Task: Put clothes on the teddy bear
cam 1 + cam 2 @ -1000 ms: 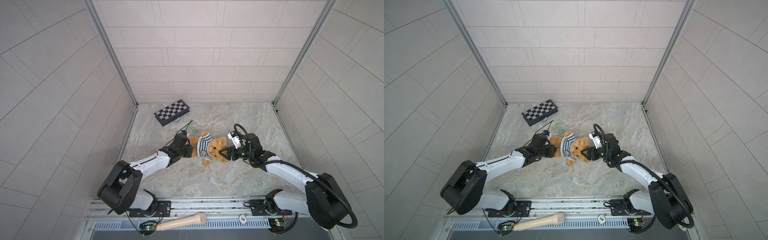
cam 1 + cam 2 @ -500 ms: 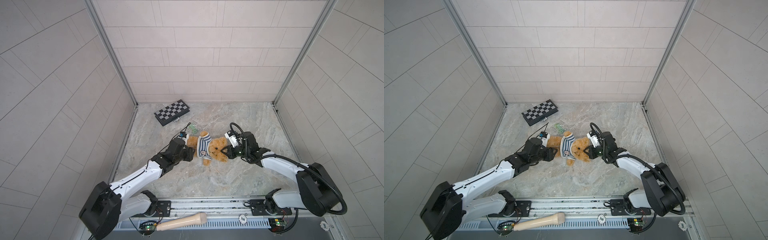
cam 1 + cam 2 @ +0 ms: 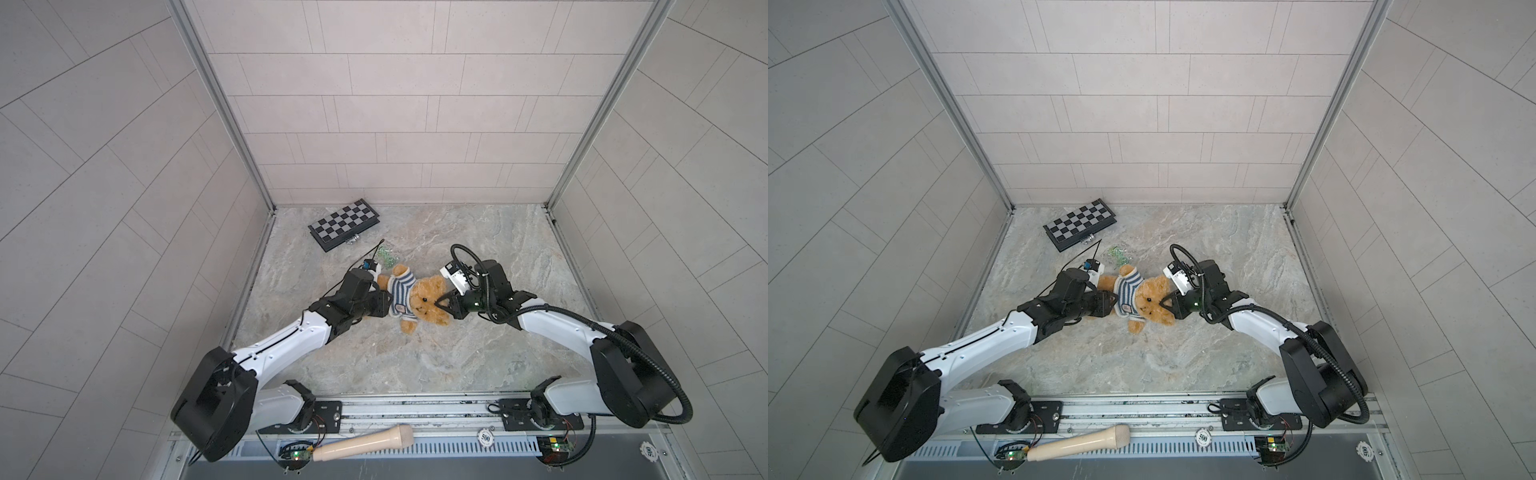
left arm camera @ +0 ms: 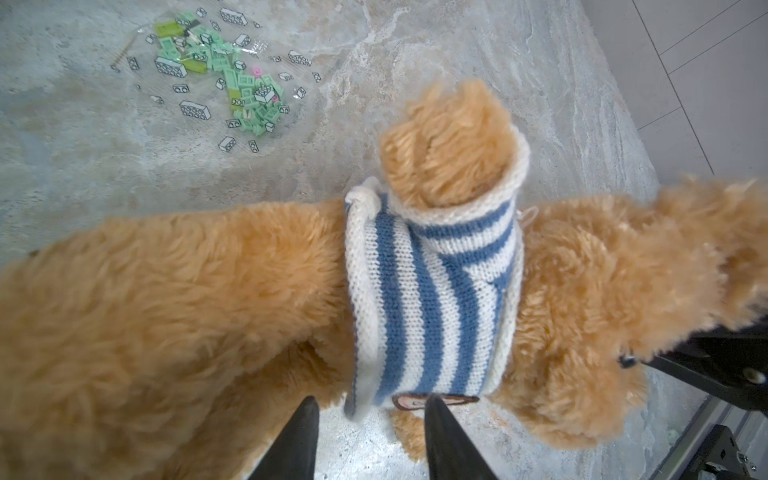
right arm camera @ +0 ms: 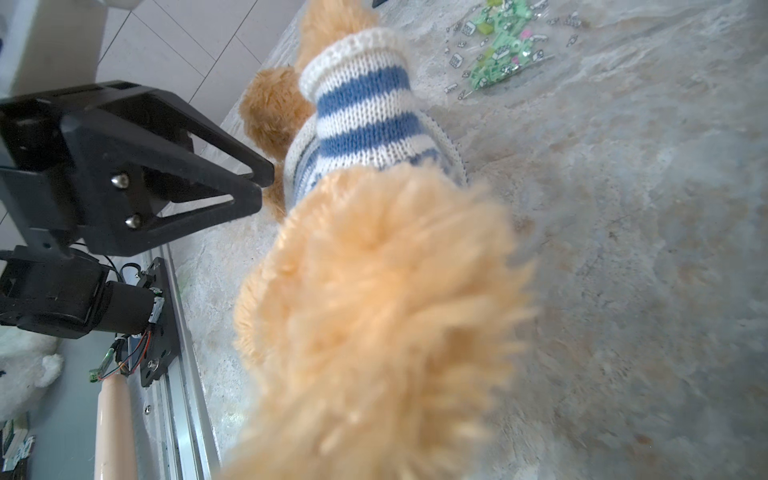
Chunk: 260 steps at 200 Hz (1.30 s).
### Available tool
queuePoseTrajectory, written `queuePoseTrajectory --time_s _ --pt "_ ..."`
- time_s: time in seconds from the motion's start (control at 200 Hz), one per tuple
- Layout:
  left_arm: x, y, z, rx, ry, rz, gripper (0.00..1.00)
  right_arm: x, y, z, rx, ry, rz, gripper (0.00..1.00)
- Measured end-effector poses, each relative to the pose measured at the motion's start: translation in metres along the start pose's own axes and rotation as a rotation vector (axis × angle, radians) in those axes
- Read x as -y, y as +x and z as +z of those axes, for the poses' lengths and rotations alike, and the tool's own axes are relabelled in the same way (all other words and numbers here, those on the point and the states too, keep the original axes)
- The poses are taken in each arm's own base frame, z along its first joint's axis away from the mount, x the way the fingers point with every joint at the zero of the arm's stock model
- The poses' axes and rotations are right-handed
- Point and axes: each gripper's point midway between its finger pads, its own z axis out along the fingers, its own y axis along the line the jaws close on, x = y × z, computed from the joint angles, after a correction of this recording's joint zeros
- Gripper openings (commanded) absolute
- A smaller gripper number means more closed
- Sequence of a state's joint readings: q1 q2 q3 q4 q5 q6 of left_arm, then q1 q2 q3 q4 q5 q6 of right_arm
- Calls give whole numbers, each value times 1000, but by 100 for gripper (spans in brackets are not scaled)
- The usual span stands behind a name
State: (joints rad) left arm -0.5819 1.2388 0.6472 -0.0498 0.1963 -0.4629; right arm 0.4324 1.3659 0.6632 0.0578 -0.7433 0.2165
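Fluffy golden-brown teddy bear (image 3: 428, 299); blue-striped sweater (image 3: 400, 291) on torso; face-up, head rightward

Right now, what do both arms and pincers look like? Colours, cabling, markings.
Both have white link shells and black joint housings. The left arm trails a thin black cable. The right arm carries a black corrugated hose and a white camera module at the wrist. The left pincer and right pincer are black, with tapered triangular open-frame fingers. No readable markings.

Blurred bear (image 5: 374, 311) fur fills the middle; beyond it, a blue-and-white striped sweater (image 5: 361, 120). The left gripper (image 5: 262, 183) points its fingers (image 5: 245, 203) just beside the sweater. A clear bag (image 5: 465, 29) of green bricks (image 5: 503, 54) lies on the table (image 5: 644, 208).
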Motion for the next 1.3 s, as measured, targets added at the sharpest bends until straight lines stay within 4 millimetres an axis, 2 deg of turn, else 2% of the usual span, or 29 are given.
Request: queuePoseTrajectory --time_s 0.466,0.896,1.141,1.302 --pt "-2 -3 11 -5 31 -18 30 -15 -2 -8 9 -45 -30 0" --pt "1 -7 13 9 51 -34 0 -20 1 -16 18 -41 -36 0" --pt "-15 0 12 10 25 -70 0 -27 -4 -31 57 -20 -49 0" --pt "-15 3 6 20 32 -70 0 -30 -3 -39 81 -8 -54 0"
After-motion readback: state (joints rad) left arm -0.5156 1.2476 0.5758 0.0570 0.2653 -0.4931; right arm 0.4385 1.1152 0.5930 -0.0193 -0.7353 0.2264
